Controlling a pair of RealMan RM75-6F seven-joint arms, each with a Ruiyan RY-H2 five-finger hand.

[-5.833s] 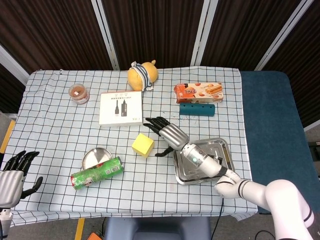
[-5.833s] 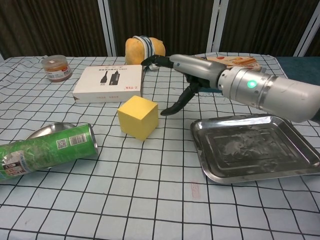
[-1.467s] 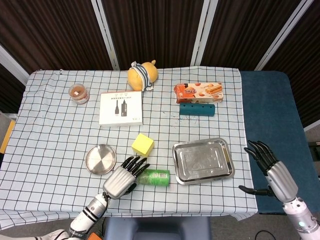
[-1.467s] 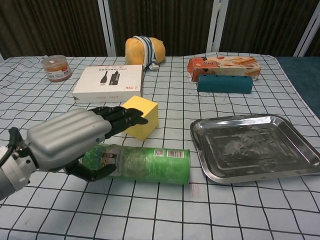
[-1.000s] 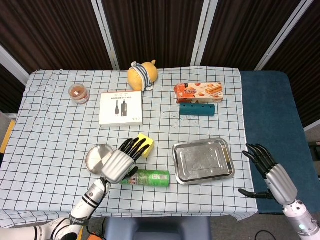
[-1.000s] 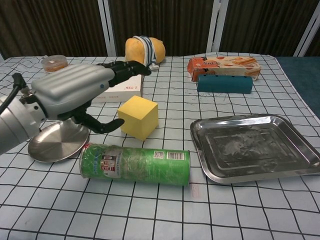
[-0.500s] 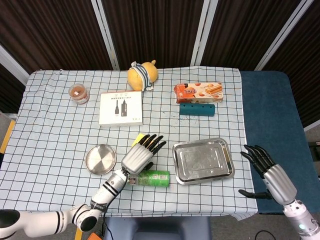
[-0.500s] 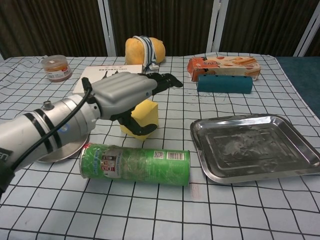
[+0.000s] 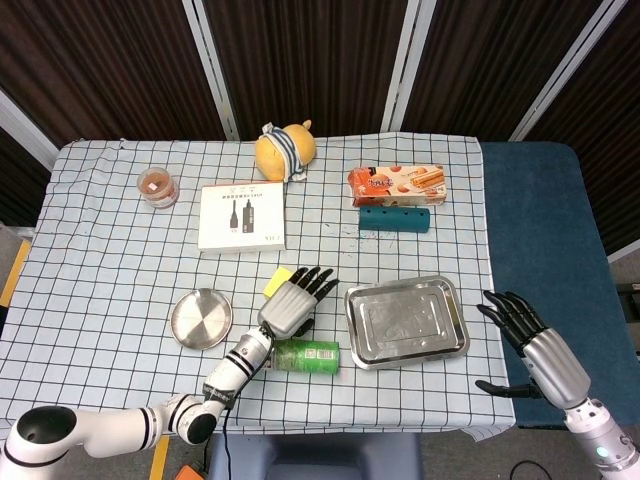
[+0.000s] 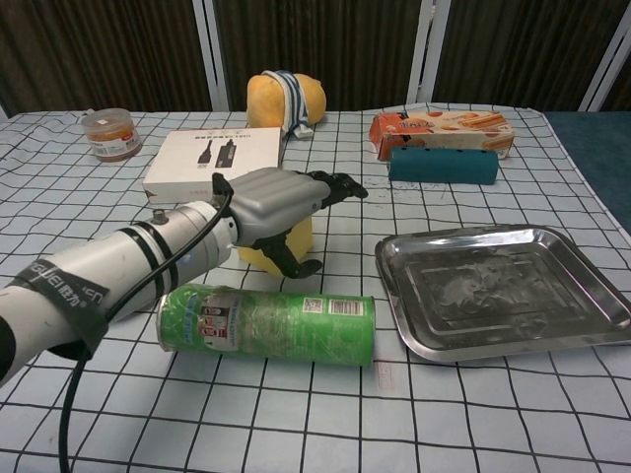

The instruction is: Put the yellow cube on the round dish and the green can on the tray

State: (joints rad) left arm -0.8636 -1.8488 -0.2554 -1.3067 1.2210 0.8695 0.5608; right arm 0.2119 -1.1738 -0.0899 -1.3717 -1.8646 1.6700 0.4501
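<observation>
Both task objects sit low and centre in the head view. The yellow cube looks light and stiff, with flat faces best pinched on opposite sides. It lies under the left hand, whose fingers spread over its top, thumb curled at its front; no firm grip shows. Just below lies the green can on its side. Lower right, the right hand hangs open.

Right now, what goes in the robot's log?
left hand: over yellow cube | green can: lying on table | right hand: open, off table
</observation>
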